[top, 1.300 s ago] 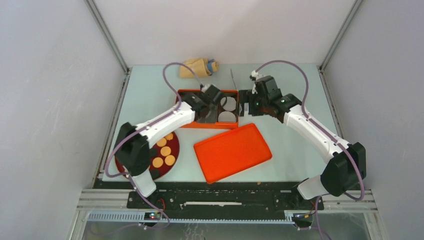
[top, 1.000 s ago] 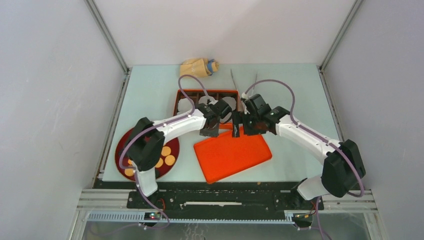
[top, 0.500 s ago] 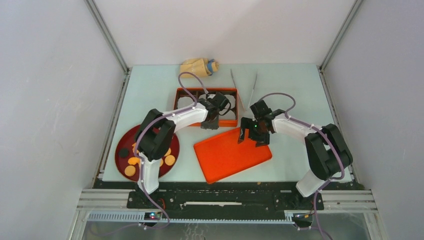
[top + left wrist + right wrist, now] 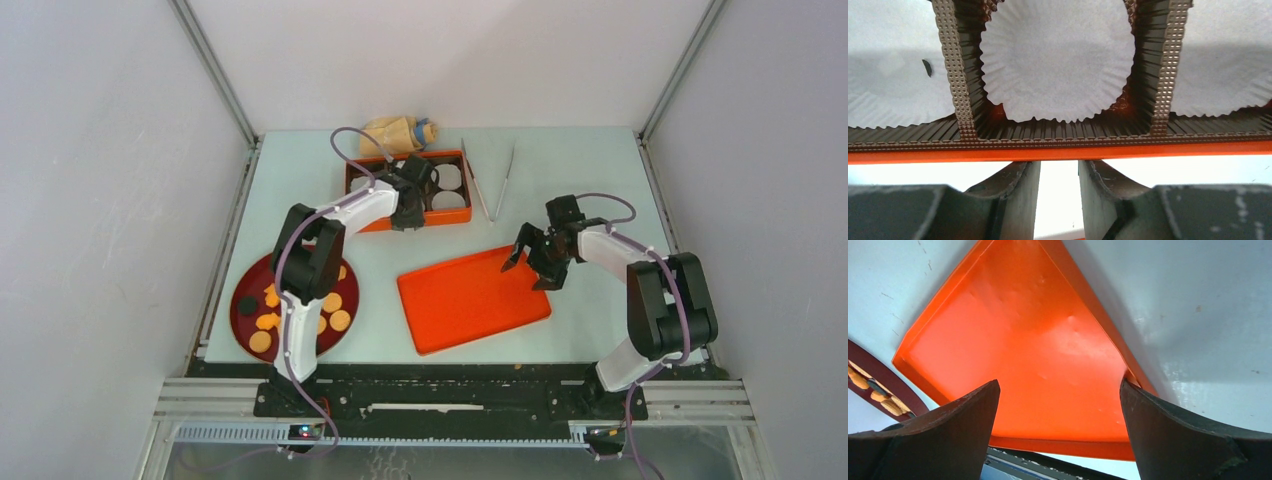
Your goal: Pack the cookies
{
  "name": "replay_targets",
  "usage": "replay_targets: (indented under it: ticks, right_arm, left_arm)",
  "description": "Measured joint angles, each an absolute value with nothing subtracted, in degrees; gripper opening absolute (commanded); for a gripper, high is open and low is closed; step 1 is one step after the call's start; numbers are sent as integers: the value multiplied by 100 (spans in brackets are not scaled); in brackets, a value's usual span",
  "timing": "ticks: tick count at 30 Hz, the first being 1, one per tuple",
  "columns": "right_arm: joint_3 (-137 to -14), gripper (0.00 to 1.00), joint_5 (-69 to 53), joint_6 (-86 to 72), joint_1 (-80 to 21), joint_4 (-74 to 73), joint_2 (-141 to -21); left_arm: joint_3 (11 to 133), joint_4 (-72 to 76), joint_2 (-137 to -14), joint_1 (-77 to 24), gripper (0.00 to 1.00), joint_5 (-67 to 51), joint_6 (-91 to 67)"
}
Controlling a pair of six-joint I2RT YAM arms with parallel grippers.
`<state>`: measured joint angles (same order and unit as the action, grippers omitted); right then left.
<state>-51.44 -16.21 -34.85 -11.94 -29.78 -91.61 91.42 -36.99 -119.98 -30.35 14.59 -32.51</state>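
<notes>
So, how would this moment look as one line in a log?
left tool: part shut, at box near wall | right tool: open, over tray corner | cookies: on plate, none held

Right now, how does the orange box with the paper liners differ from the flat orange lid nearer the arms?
The box is split by dark ribbed dividers into cells holding white liners; the lid is one bare, shallow panel. The box sits almost straight; the lid is clearly skewed. The left gripper sits at the box's near wall; the open right gripper is above a lid corner. Both are orange rectangles.
</notes>
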Motion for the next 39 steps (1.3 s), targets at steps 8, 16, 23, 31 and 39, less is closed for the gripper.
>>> replay_targets:
  ticks: [8, 16, 23, 31, 39]
  right_arm:
    - [-5127, 100, -1662, -3483, -854, -3002, -9139]
    - [-5151, 100, -1321, -3350, -786, -3083, -9021]
    - [-5887, 100, -419, -2923, -1688, -3151, -8401]
    - [-6523, 100, -161, -2556, -2290, -3223, -7924]
    - [-6484, 100, -248, -2375, -2340, -3612, -7579]
  left_arm:
    - [9896, -3841, -12250, -2735, 39, 1525, -3247]
    - [10077, -3887, -12379, -2095, 38, 1533, -3183]
    - [9126, -4018, -10864, -2628, 39, 2141, -3275]
    - [7699, -4711, -9277, -2882, 40, 2976, -4112]
    - [6012, -5203, -9365, -2845, 45, 2945, -4823]
